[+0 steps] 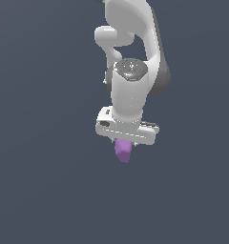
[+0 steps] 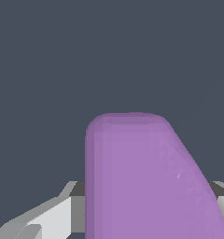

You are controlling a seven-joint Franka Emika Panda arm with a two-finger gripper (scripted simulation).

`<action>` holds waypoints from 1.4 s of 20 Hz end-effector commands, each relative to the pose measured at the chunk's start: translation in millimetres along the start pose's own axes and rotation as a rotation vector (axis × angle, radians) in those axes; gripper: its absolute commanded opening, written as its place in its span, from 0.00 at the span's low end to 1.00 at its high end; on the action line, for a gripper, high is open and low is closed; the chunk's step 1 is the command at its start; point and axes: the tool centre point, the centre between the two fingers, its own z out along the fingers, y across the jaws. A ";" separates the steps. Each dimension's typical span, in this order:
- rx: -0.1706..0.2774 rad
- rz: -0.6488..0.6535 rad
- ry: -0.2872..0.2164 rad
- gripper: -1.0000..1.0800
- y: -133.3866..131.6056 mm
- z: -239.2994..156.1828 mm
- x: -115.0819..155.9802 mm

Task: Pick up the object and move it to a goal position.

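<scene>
The object (image 1: pixel 122 151) is a small matte purple lump that sticks out just below the white hand of the arm in the exterior view. In the wrist view the object (image 2: pixel 142 182) fills the space between the two fingers, with its rounded end pointing away from the camera. My gripper (image 2: pixel 151 212) is shut on it, and one grey-white finger (image 2: pixel 53 214) presses against its side while the other shows only at the frame's edge. In the exterior view the hand hides the fingers of my gripper (image 1: pixel 124 145).
A plain dark grey-blue surface (image 1: pixel 40 190) surrounds the arm on every side. The arm's white links (image 1: pixel 130 28) rise toward the upper edge of the exterior view. No goal marker shows.
</scene>
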 end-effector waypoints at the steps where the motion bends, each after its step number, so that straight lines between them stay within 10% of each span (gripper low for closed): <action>1: 0.005 -0.002 0.017 0.00 -12.8 -33.0 4.3; 16: 0.029 -0.016 0.108 0.00 -81.7 -213.4 21.9; 28: 0.038 -0.022 0.141 0.00 -107.0 -279.5 26.7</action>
